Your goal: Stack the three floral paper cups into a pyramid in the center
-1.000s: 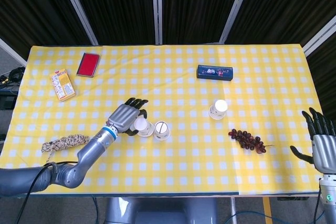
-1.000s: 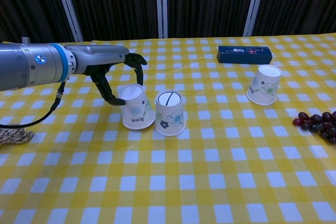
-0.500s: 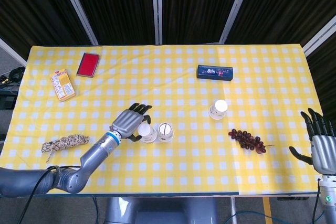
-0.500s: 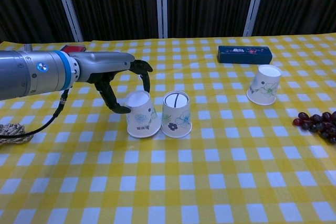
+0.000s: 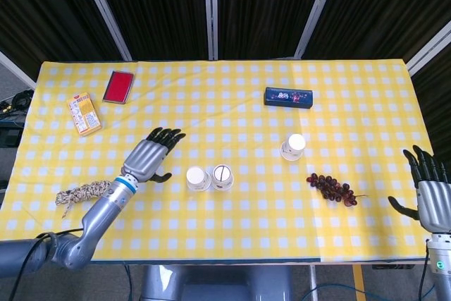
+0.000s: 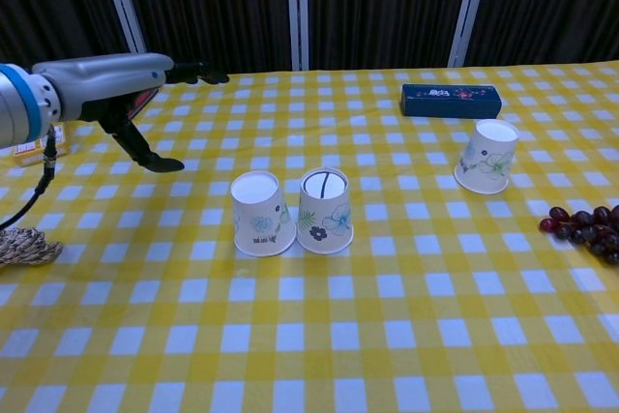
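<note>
two floral cups [image 5: 198,178] [image 5: 223,177] upside down, touching side by side, near tabletop [image 5: 232,103] centre; third cup [image 5: 293,146] upside down, apart to right, near grapes [image 5: 332,188]; left hand [image 5: 146,156] fingers spread, holding nothing, left of pair; right hand [image 5: 431,195] fingers spread, empty, at right edge; rope [image 5: 86,192], dark blue box [image 5: 288,96], red case [image 5: 118,87], orange box [image 5: 83,113] also on tabletop

Matt paper cups [image 6: 262,215], checked cloth [image 6: 387,336]
</note>
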